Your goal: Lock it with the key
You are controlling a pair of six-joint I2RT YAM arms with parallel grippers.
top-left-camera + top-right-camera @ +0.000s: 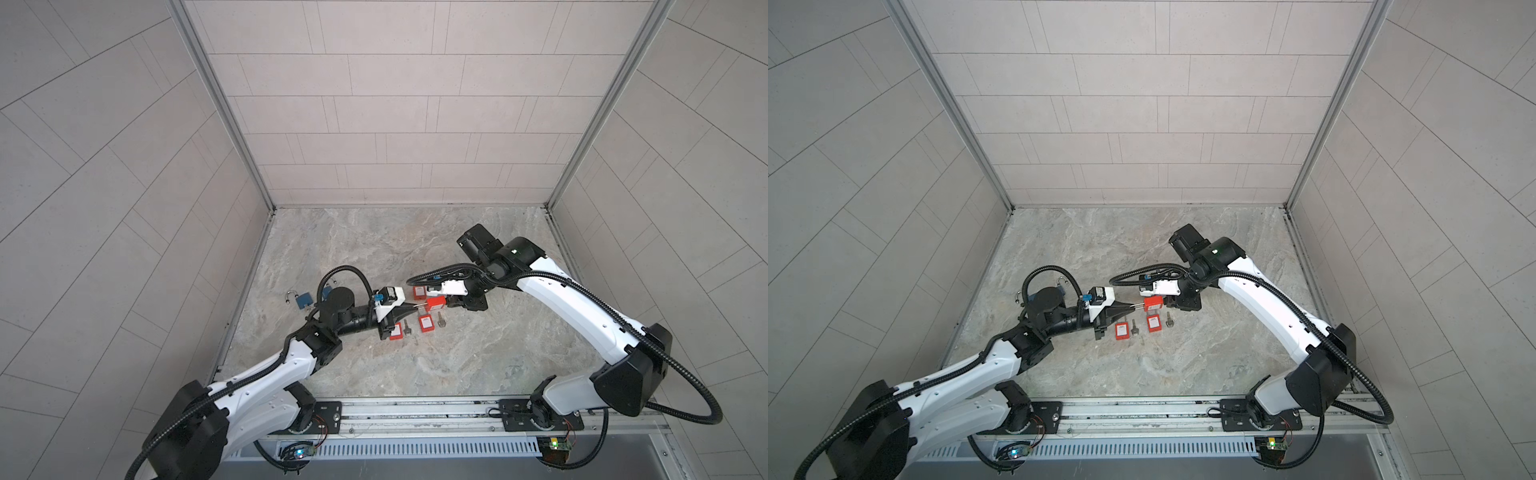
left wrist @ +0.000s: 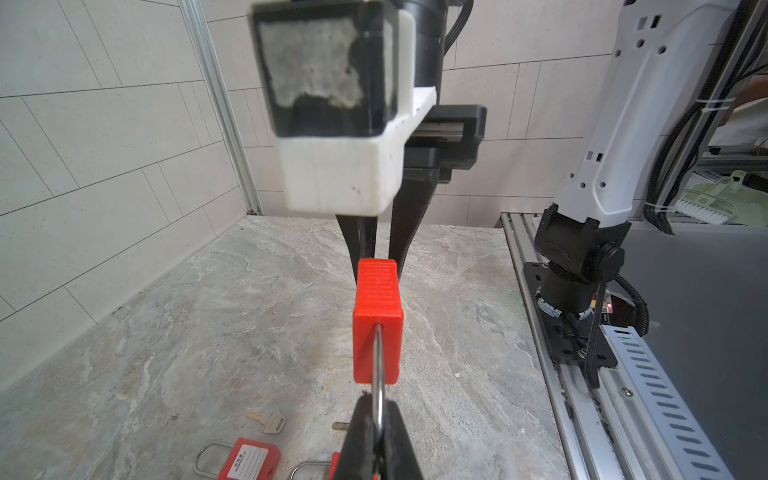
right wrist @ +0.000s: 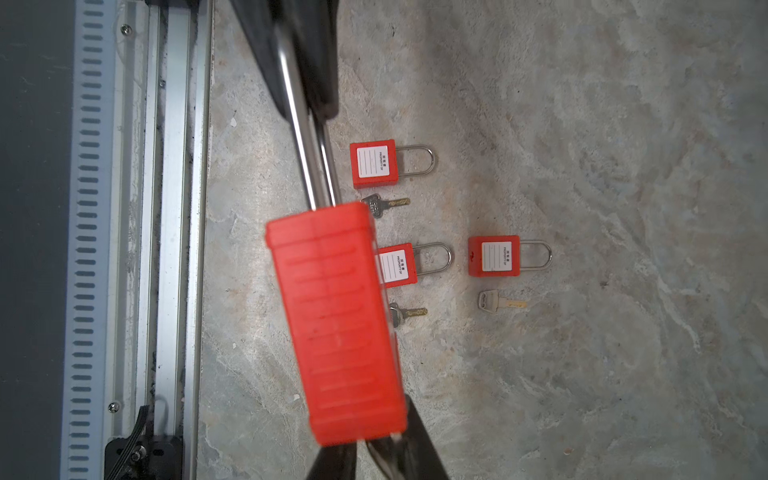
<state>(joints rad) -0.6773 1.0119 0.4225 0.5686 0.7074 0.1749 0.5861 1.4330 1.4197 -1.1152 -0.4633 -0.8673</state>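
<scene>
On the grey stone desk (image 1: pixel 457 365) with pale tiled walls (image 1: pixel 374 104) around it, three spare red padlocks (image 3: pixel 373 164) with white labels lie flat, a small key (image 3: pixel 500 304) just beside each, and a blue padlock (image 1: pixel 304 300) lies at nine o'clock from them.

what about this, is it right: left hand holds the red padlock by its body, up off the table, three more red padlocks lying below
Not quite. The left hand grips the red padlock by its metal shackle, not its body, as the left wrist view shows. It is up off the table, with three more red padlocks lying below.
</scene>
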